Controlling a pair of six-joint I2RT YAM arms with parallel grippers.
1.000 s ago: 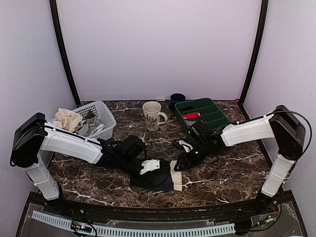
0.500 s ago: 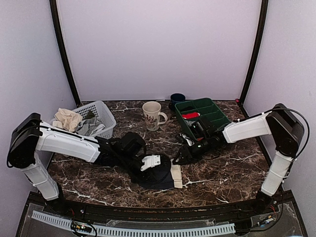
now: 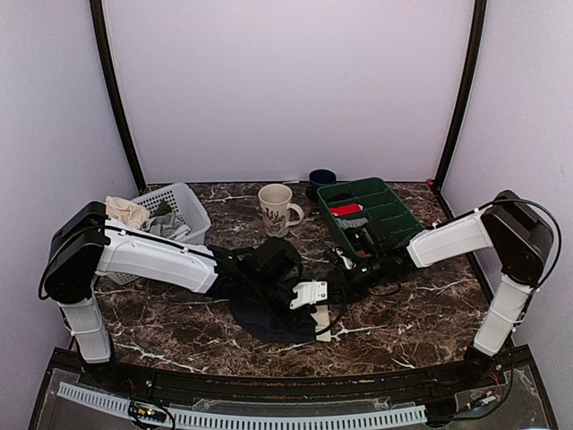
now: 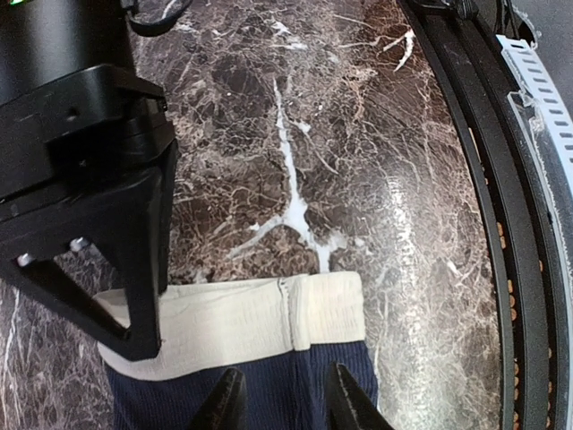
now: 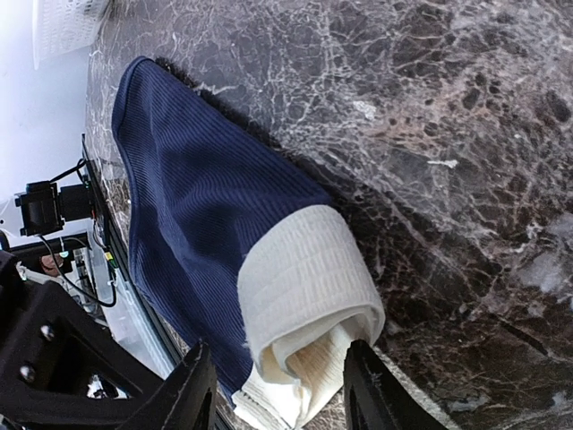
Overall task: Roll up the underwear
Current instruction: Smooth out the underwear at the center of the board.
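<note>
Left claw (image 4: 285, 408) part open and empty above underwear (image 5: 188, 206); right claw (image 5: 277, 385) apart, facing rolled waistband (image 5: 304, 269).

walls (image 3: 286, 90): plain pale lilac | table (image 3: 421, 315): dark veined marble | corner posts (image 3: 114, 90): black

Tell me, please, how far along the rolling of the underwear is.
Barely begun. Done: the cream waistband end of the underwear is curled over into one loose turn. In hand: nothing; the left pincer is part open over the navy cloth near the waistband; the right pincer stands open near the curl. Left: the navy body lies spread out, unrolled.
</note>
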